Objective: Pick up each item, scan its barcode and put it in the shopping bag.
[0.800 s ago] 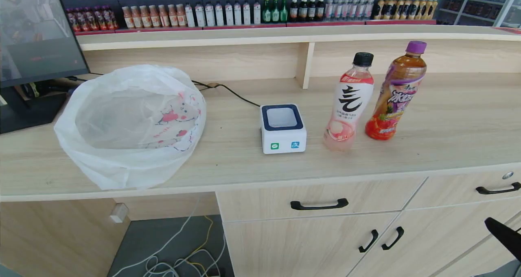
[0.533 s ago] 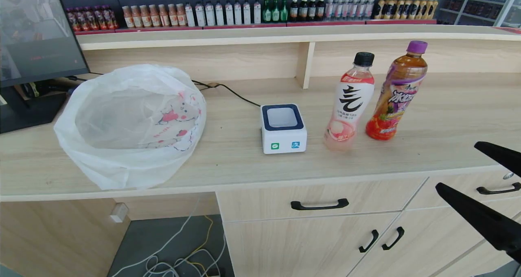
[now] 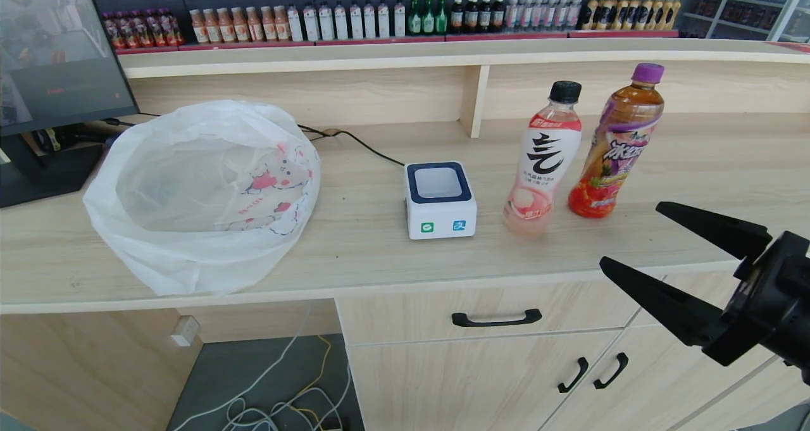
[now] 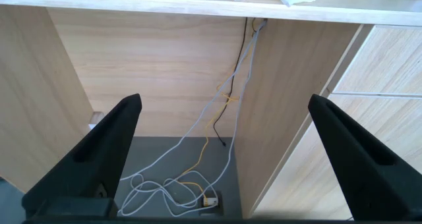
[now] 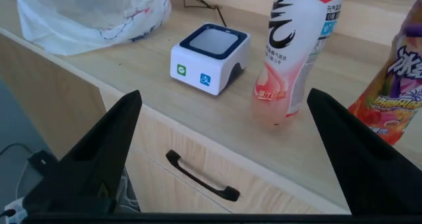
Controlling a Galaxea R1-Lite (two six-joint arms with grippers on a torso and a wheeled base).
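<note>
Bag [image 3: 158,254]: white, see-through plastic, mouth open. It sits on the left part of the counter [image 3: 380,254], well apart from the bottles.
Scanner [image 3: 440,200]: small white box with a dark blue top. It sits in the middle of the counter, between the bag and the bottles.
Pink bottle [image 3: 543,159]: black cap, standing up, just to the right of the scanner.
Brown bottle [image 3: 614,146]: purple cap, standing up, just beside the pink bottle on its right and a bit farther back.
Right gripper [image 3: 629,235]: at the front edge of the counter, on the right, near the two bottles but not touching them. Its jaws are spread wide with nothing between them.
Left gripper [image 4: 224,100]: low down, below the counter top, facing the gap under it. Its jaws are spread wide and hold nothing.
Wires [image 4: 198,184]: white and yellow, hanging down and lying in loops on the floor under the counter.
Drawers [image 3: 497,319]: under the counter on the right, with black handles.
Screen [image 3: 57,51]: dark, at the far left behind the bag.
Shelf bottles [image 3: 380,19]: a long row on the far shelf.
</note>
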